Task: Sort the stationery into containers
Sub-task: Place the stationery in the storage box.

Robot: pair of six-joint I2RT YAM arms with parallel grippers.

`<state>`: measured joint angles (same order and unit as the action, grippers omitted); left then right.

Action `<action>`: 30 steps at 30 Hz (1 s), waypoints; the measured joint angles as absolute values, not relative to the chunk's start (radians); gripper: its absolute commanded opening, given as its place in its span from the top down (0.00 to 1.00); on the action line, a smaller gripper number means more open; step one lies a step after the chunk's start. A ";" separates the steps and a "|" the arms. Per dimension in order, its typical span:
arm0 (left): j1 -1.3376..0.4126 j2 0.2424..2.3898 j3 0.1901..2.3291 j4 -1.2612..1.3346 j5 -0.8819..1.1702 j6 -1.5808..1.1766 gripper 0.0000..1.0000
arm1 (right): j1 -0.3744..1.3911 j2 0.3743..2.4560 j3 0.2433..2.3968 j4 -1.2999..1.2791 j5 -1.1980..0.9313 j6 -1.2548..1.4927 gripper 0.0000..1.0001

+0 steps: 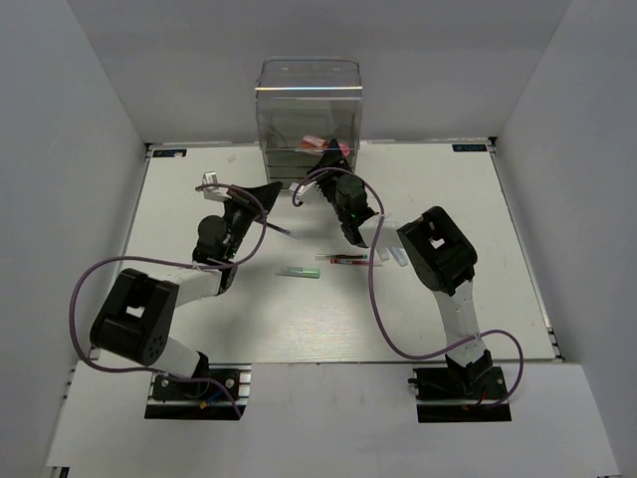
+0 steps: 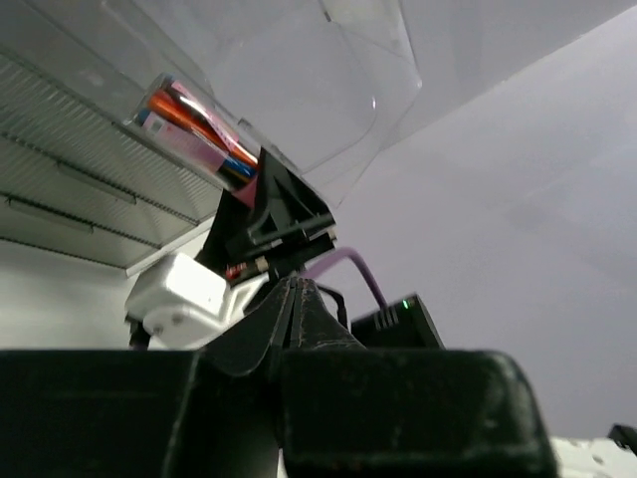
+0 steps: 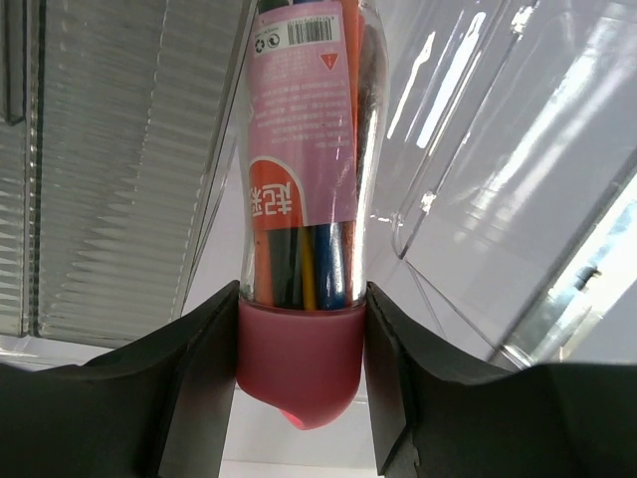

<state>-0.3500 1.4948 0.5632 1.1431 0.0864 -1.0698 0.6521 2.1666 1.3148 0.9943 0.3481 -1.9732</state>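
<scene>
My right gripper is shut on the pink end cap of the chunky pink pen pack, a clear tube of coloured pens. It holds the pack at the front of the clear drawer cabinet, where the pack shows pink. The left wrist view sees the same pack from below, against a clear drawer. My left gripper hovers just left of the cabinet's front, its jaws together on nothing. Loose stationery lies mid-table: a green-capped white marker, thin red and dark pens, white markers.
The ribbed grey drawers stack on the left of the right wrist view, and a clear open drawer wall stands on its right. Purple cables loop over both arms. Grey walls enclose the white table.
</scene>
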 measured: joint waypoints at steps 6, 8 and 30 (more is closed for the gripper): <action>-0.348 1.344 0.414 1.162 0.067 -1.067 0.77 | 0.640 2.167 1.355 0.921 0.343 -1.979 1.00; -0.348 1.288 0.366 1.159 0.060 -1.066 0.75 | 0.635 2.167 1.359 0.911 0.336 -1.981 1.00; -0.347 0.649 0.194 0.664 0.022 -0.902 0.56 | 0.623 2.166 1.402 0.812 0.327 -1.997 0.23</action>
<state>-0.3470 0.6491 0.1944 0.6643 0.0223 -0.9020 0.6231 2.1662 1.4021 0.8116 0.3275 -1.9968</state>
